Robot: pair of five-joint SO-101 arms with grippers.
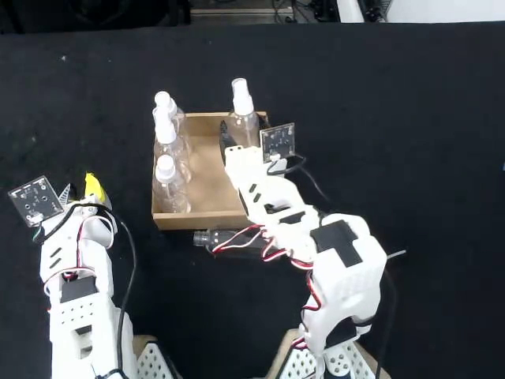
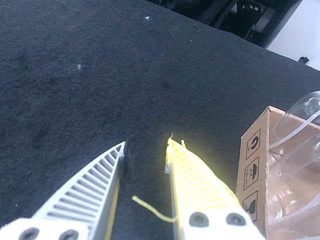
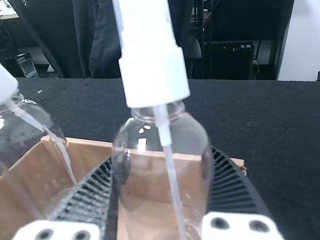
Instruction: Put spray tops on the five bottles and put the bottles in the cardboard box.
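1. The fingers [image 3: 92, 192] of the right gripper [image 3: 161, 157] are standing open on both sides of a clear bottle [image 3: 160, 145], not yet gripping its upright body.
2. A white spray top [image 3: 150, 55] is sitting on that bottle's neck, and its thin tube is running down inside the clear body.
3. Seen from the high view, that bottle is standing at the far right corner of the cardboard box [image 1: 189, 219]. Whether its base is touching the box floor cannot be told.
4. Three more bottles [image 1: 167, 142], each wearing a white top, are standing in a row along the box's left wall.
5. The box's outer side is showing a column of small black handling symbols [image 2: 251, 165]. No writing on it can be read.
6. The left gripper [image 2: 146, 145] is hovering over the black table [image 1: 410, 118], just left of the box. Its grey finger [image 2: 95, 192] and yellow finger [image 2: 197, 192] are standing a narrow gap apart with nothing between them.
7. A thin yellow strand [image 2: 150, 210] is curling off the yellow finger's base into that gap.
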